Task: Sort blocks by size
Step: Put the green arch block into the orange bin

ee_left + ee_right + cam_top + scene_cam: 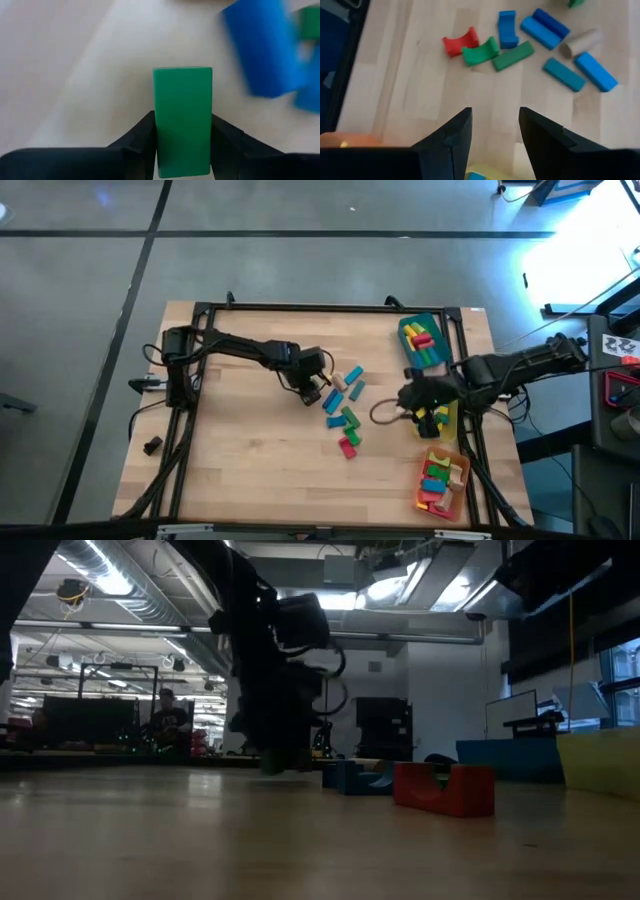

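Note:
Loose blocks (343, 408) lie mid-table: blue bars, green pieces, a plain cylinder (582, 41) and a red arch (460, 42). My left gripper (318, 392) is low at the left edge of this cluster, pointing steeply down, shut on a green bar (182, 110). A blue bar (262, 50) lies just beyond it. My right gripper (407, 401) hangs open and higher up, between the cluster and the yellow tray (446, 420), with nothing between its fingers (452, 137). My left gripper pinches the green bar's two long sides (159, 130) between its two fingers, at the bar's nearer end. The fingers come from above, slanting steeply down, with the bar running out ahead of them. Whether the bar rests on the table or is lifted, I cannot tell.
Three trays line the right edge: a teal tray (408, 330) at the far end, the yellow one in the middle, an orange tray (462, 470) at the near end, each holding blocks. A small dark lump (152, 445) lies at the near left. Bare wood spreads across the table's near left.

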`<state>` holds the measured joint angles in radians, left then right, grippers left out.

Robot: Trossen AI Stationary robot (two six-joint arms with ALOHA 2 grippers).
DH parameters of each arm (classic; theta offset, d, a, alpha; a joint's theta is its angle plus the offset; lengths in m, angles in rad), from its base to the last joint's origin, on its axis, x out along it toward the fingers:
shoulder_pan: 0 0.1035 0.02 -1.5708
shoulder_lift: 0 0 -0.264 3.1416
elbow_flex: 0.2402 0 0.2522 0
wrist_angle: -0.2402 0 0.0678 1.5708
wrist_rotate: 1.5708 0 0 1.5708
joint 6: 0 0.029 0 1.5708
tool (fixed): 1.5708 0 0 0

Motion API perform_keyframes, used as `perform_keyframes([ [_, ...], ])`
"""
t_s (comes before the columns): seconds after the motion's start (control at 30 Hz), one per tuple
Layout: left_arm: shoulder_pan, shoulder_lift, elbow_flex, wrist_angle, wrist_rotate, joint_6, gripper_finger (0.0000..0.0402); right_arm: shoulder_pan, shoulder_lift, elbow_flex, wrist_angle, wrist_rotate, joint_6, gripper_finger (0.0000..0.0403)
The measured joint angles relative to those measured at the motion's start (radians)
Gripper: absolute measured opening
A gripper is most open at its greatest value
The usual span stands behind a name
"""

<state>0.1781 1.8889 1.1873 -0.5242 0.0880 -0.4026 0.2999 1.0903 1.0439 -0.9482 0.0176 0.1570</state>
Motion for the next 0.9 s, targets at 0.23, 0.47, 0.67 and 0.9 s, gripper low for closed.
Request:
perform_keyframes([
  [0.23,-0.015,-0.006,0.002,0.306,0.242,-0.066,0.0118,0.18,0.001,0.0,-0.004,0.225,0.13,0.0166],
  [0.47,-0.074,-0.007,0.004,0.738,0.401,-0.17,0.0118,0.33,0.061,0.0,0.036,0.623,0.101,0.0166],
  [0.67,-0.137,-0.008,0.004,0.994,0.392,-0.095,0.0118,0.348,0.138,0.0,0.148,0.75,-0.022,0.0166],
  [0.9,-0.2,-0.007,0.004,1.095,0.277,0.027,0.012,0.348,0.213,0.0,0.383,0.946,-0.258,0.0166],
])
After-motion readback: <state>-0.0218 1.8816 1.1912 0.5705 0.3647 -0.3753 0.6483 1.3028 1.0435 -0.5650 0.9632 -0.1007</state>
